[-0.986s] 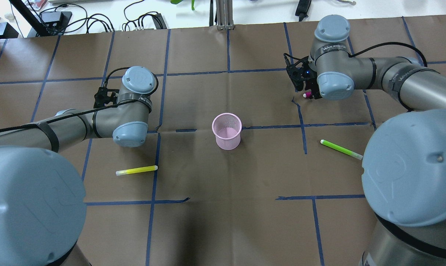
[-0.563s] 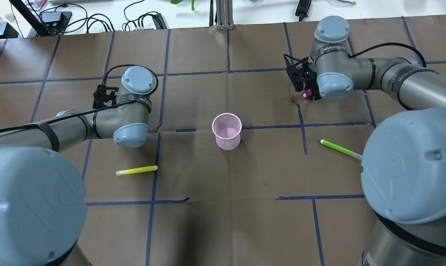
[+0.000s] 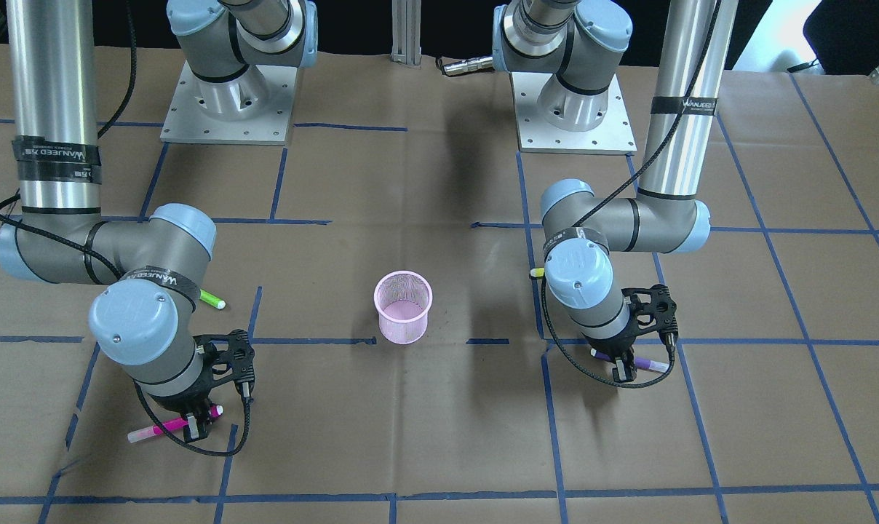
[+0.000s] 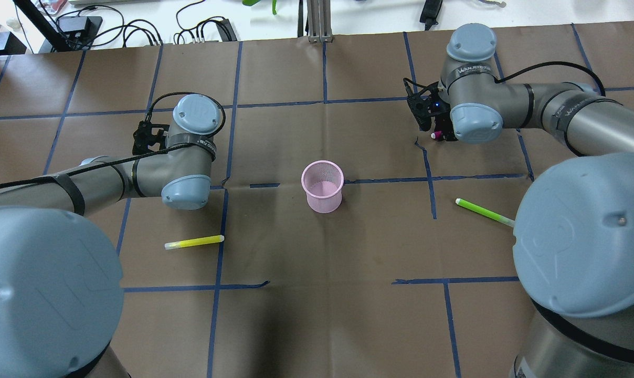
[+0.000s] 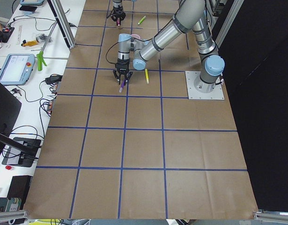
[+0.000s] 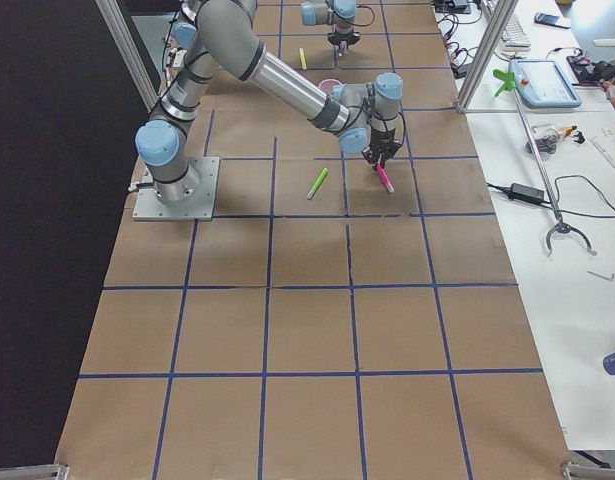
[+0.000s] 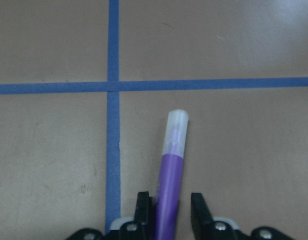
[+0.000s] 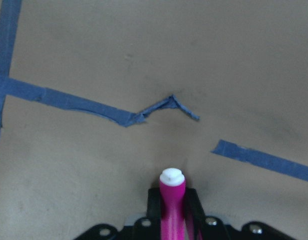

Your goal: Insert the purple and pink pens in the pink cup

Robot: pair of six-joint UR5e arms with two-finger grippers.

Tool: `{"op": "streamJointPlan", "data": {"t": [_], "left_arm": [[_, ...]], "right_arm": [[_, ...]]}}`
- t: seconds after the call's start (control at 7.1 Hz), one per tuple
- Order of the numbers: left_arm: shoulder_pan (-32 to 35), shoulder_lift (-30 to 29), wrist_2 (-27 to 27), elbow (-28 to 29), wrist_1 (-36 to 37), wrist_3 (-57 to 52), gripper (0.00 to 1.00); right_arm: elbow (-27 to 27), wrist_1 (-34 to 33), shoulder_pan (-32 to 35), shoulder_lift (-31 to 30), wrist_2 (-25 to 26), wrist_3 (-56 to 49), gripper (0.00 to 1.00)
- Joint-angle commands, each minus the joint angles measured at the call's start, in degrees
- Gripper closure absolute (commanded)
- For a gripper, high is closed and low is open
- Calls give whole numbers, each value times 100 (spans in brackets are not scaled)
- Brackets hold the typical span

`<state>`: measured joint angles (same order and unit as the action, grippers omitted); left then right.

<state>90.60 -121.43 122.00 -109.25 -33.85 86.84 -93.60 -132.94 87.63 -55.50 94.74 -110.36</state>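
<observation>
While pink cup (image 4: 322, 186) stands apart, left pincer (image 7: 168, 210) closes on purple pen (image 7: 171, 170), right pincer (image 8: 173, 205) pink pen (image 8: 172, 202).

We find open brown table (image 4: 275, 325) all round the upright pink cup (image 4: 322, 186), its mouth uncovered and reachable from above. Two loose markers lie flat well off it (a yellow pen (image 4: 194, 242) and a green pen (image 4: 484, 212)), neither between cup and either gripper.

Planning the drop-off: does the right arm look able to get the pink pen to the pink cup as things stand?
Probably yes. The right gripper is closing on the pink pen, and only bare paper lies between it and the open, upright pink cup.
</observation>
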Motion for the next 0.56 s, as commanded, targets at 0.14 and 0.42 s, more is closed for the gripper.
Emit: {"op": "streamJointPlan", "data": {"t": [0.14,0.42], "left_arm": [[1,5,-19,0,-26,0,86],[10,14,-36,0,-34,0,98]], "right_arm": [[25,14,-9,-110,0,-3,91],[43,83,0,-774,-218,75,94]]}}
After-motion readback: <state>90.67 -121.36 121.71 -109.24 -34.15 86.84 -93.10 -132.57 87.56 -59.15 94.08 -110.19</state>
